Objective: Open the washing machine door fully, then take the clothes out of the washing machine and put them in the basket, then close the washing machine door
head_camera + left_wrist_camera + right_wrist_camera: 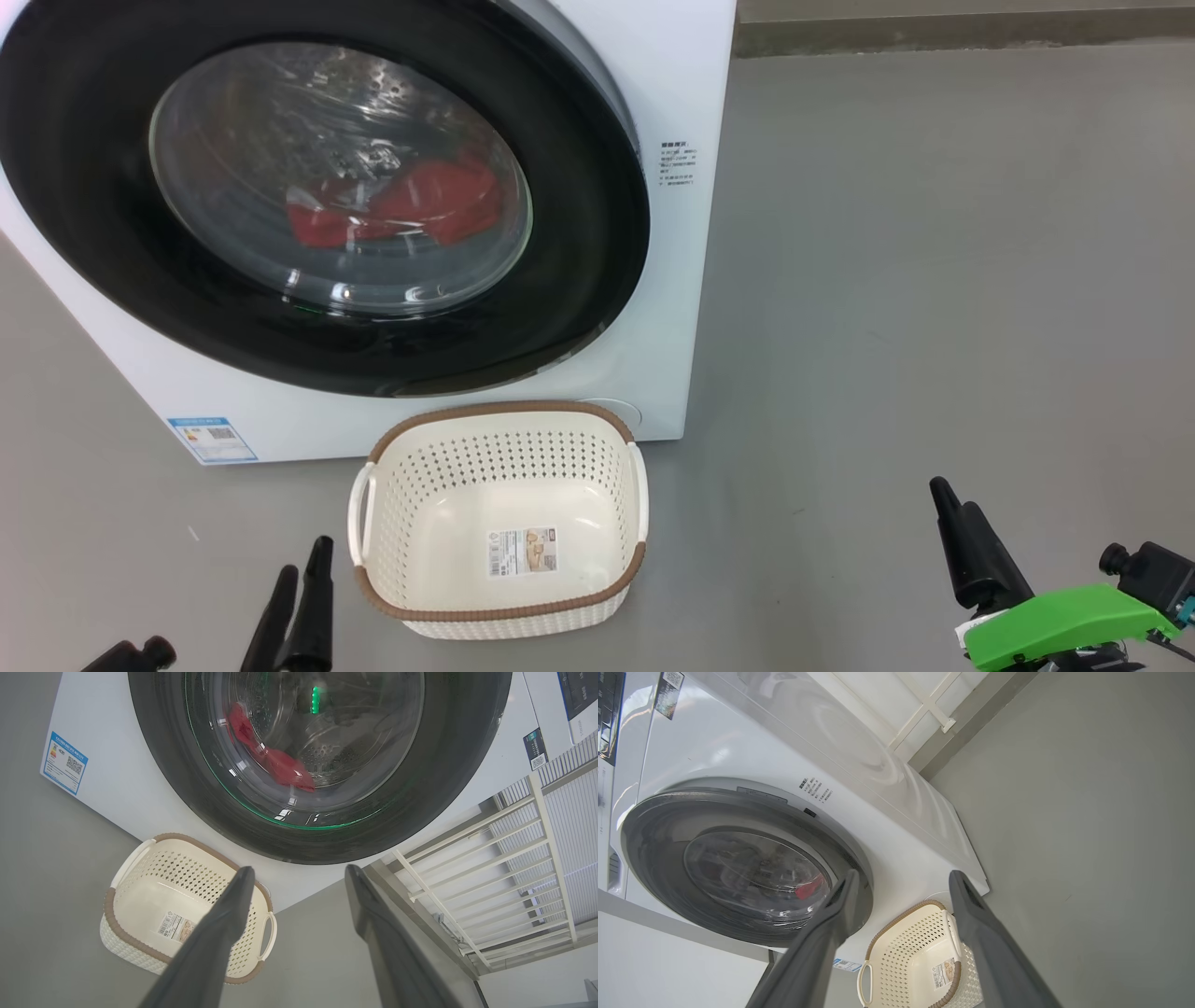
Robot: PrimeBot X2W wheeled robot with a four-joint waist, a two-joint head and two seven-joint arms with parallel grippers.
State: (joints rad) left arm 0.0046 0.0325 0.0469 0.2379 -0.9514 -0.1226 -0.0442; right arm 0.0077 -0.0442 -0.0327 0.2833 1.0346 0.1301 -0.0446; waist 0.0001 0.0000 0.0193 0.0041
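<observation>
The washing machine [691,280] is a white box, and its door [579,308] with the black rim stands slightly ajar. Red clothes [401,210] show through the glass, inside the drum. The cream basket [504,411] stands on the floor just in front of the machine, holding nothing but its paper label. My left gripper [305,556] hangs open at the lower left, just left of the basket. My right gripper [954,497] is open at the lower right, well clear of both. The left wrist view shows open fingers [233,905] above the basket [108,905], facing the door [444,788] and clothes [280,767].
Grey floor [934,280] stretches out to the right of the machine. A blue label [213,439] marks the machine's lower left corner. A white railing [514,858] stands beside the machine. In the right wrist view the basket [896,926] sits below the door [654,858].
</observation>
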